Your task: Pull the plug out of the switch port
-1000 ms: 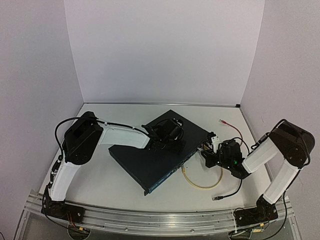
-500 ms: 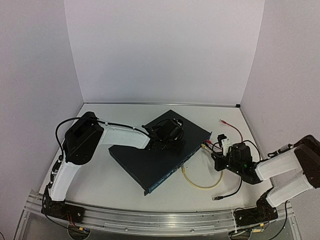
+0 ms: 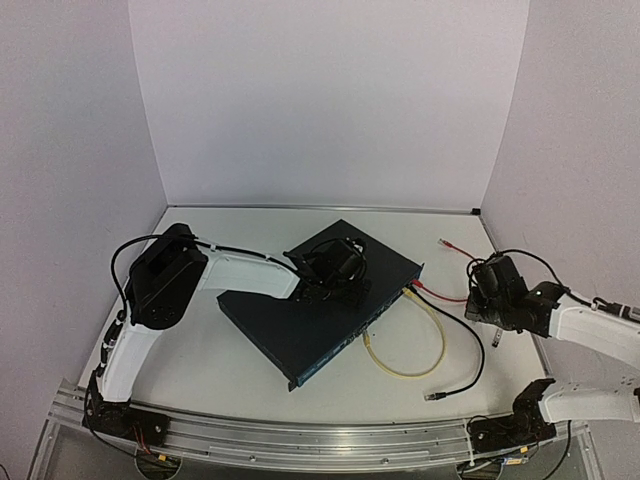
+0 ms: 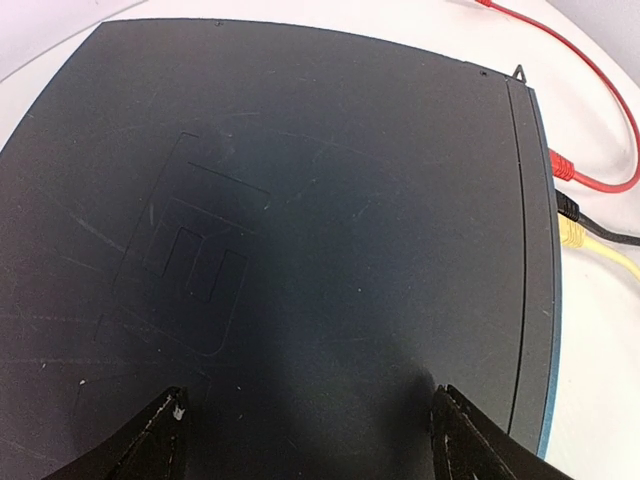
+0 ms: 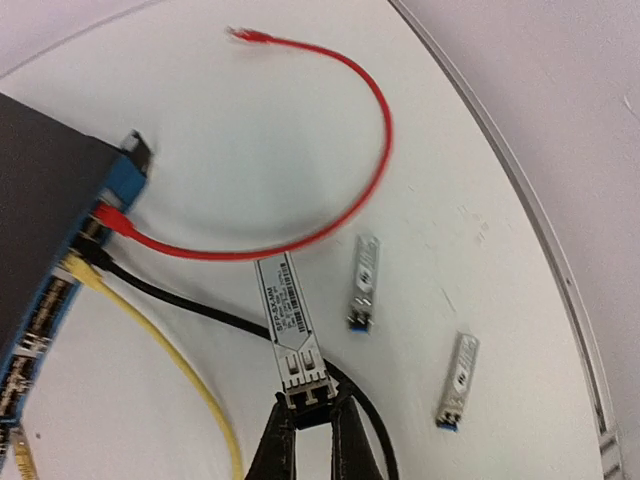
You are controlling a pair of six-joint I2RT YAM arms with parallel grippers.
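Note:
The switch [image 3: 310, 310] is a flat dark box lying at an angle mid-table. My left gripper [image 3: 335, 270] is open over its top, the fingers spread wide above the lid [image 4: 300, 200], holding nothing. My right gripper [image 5: 305, 412] is shut on the end of a small silver plug-in module [image 5: 288, 320] with a printed label. It holds the module clear of the switch's blue socket face [image 5: 40, 300], above the white table. In the top view the right gripper [image 3: 480, 285] is well to the right of the switch.
A red cable [image 5: 300, 240], a black cable [image 5: 200, 305] and a yellow cable [image 5: 170, 340] are plugged into the switch's corner sockets and loop over the table. Two more silver modules [image 5: 362, 282] [image 5: 457, 380] lie loose near the table's right rim.
My right arm has drawn back to the right, away from the switch's socket face, with the module in its grip. The left arm and the switch have not moved.

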